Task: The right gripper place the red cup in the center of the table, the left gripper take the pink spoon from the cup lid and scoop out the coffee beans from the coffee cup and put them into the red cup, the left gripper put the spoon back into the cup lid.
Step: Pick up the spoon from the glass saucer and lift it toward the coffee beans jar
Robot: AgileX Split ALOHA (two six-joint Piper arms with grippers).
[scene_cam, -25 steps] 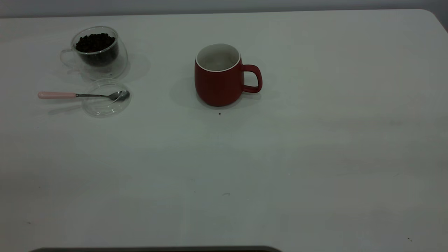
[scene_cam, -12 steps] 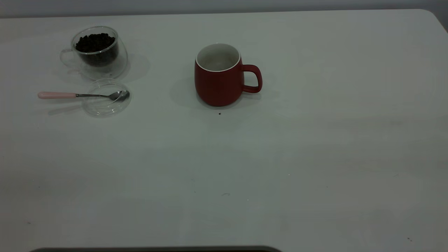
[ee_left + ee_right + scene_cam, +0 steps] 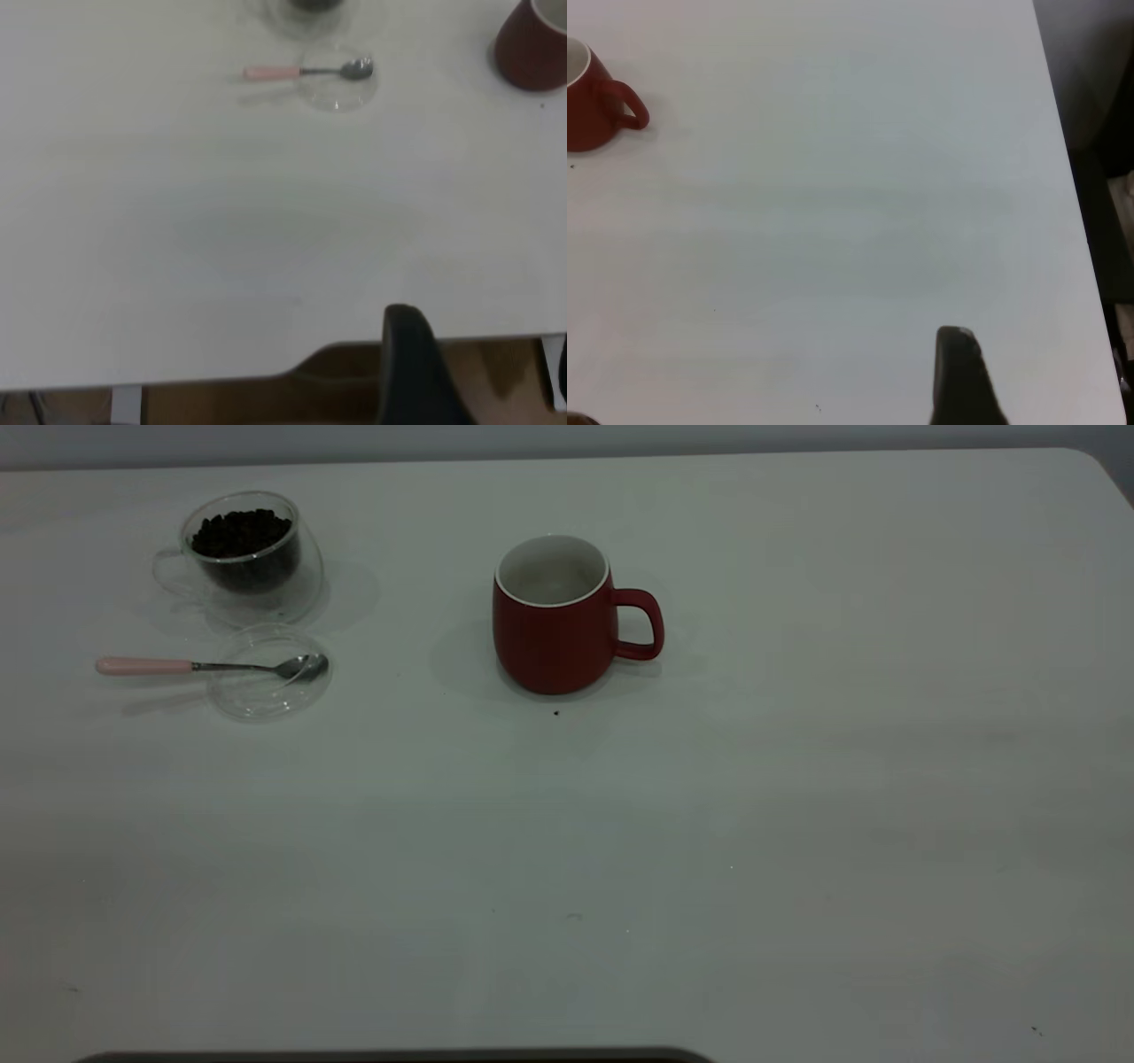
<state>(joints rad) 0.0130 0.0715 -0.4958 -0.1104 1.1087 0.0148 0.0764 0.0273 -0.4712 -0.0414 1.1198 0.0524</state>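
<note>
Red cup upright mid-table, handle right. Pink spoon across cup lid, beside coffee cup of coffee beans. Only wrist views show us table edges and floor; both grippers are part open.

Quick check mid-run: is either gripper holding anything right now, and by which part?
Nothing is held. The pink-handled metal spoon lies across the clear round lid, and the dark red ceramic mug stands alone on the white table; no gripper touches them.
</note>
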